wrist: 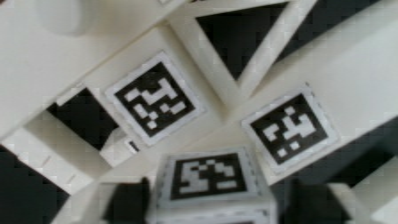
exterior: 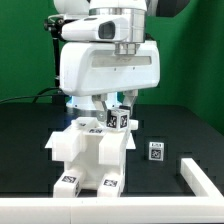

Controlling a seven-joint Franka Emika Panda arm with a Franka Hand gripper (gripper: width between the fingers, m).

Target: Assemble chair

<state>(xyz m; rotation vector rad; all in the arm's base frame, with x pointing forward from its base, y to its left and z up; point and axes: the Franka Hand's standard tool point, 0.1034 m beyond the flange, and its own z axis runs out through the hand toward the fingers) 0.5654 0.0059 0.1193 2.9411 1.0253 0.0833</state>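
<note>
- Expect a seated joint to shift if the gripper [exterior: 113, 109] drags sideways, because it sits right at the top of the chunky white plastic chair [exterior: 90, 152]
- You cannot tell whether its fingers clamp the tagged top block or merely flank it
- The chair lies tipped over near the front edge of the black desk [exterior: 25, 150], blocky, carrying black-and-white square tags

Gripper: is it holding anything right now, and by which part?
Cannot be told for sure: the gripper straddles a small tagged block atop the chair, fingers beside its sides, but contact is hidden.
</note>
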